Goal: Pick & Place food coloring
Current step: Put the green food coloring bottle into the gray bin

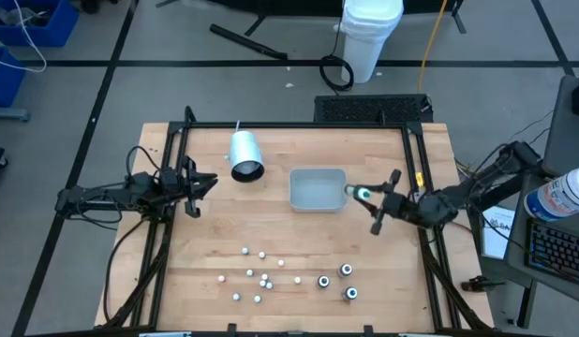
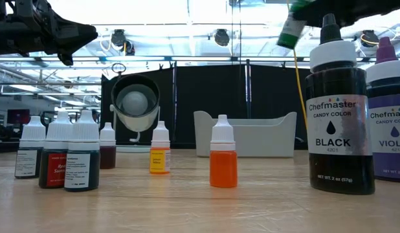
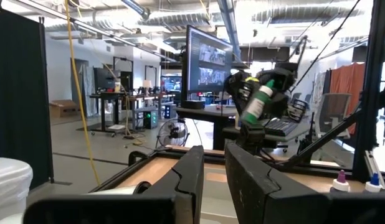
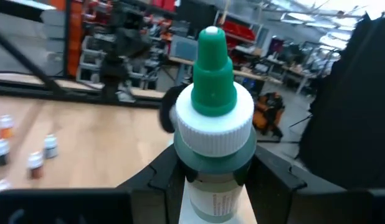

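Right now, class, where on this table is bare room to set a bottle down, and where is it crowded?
Bare wood lies between the tipped cup and the small bottles, and beside the tray toward the table's left edge. The front strip is crowded.

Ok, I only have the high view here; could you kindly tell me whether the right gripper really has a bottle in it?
Observer: Yes. In the right wrist view, the right gripper is shut on a green-capped bottle, gripped just below its white collar.
Operator: Thank you. Is it off the table?
Observer: Yes. The low view shows it hanging well above the tray.
Operator: And is the left gripper carrying anything?
Observer: No. Its own wrist view shows the left gripper slightly open, with nothing in it.
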Robot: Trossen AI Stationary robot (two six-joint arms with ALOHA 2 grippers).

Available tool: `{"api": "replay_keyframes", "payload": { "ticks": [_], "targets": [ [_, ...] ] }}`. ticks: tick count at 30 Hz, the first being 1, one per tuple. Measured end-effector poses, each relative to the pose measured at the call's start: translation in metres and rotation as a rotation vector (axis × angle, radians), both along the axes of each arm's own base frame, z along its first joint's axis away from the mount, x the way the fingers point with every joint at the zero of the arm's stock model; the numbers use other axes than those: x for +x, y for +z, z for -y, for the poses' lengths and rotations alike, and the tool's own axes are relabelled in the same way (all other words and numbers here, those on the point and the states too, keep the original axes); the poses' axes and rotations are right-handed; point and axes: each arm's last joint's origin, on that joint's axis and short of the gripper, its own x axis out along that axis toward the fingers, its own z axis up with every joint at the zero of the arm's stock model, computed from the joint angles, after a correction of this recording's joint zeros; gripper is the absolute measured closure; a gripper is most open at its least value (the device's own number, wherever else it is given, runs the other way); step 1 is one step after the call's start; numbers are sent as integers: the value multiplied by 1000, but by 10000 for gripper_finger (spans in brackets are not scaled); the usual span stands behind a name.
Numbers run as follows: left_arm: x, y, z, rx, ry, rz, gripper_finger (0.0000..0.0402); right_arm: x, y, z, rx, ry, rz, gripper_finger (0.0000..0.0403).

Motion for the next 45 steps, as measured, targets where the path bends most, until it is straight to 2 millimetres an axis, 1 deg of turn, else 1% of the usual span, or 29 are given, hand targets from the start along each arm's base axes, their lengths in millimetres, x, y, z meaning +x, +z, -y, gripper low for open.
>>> {"api": "replay_keyframes", "payload": {
  "ticks": [3, 10, 13, 17, 20, 25, 29, 32, 36, 42, 45],
  "targets": [
    [0, 0, 0, 0, 0, 0, 330, 6, 5, 13, -16, -11, 12, 270],
    [0, 0, 0, 0, 3, 0, 330, 24, 14, 41, 19, 15, 21, 270],
    [0, 0, 0, -1, 14, 2, 330, 34, 15, 51, 36, 33, -17, 270],
    [0, 0, -1, -1, 26, 0, 330, 48, 10, 65, 42, 22, -109, 270],
    [0, 0, -1, 7, 28, -2, 330, 56, 2, 75, 62, 21, -156, 270],
    [0, 0, -1, 7, 28, -3, 330, 63, -12, 95, 165, 33, -202, 270],
    [0, 0, -1, 7, 28, -3, 330, 65, -22, 107, 242, 6, -203, 270],
    [0, 0, -1, 7, 27, -4, 330, 63, -34, 113, 288, -26, -221, 270],
    [0, 0, -1, 7, 27, -4, 330, 59, -50, 116, 324, -24, -220, 270],
    [0, 0, -1, 6, 28, -6, 330, 49, -69, 113, 328, -1, -165, 270],
    [0, 0, -1, 8, 28, -7, 330, 43, -78, 111, 340, -1, -167, 270]
  ]
}}
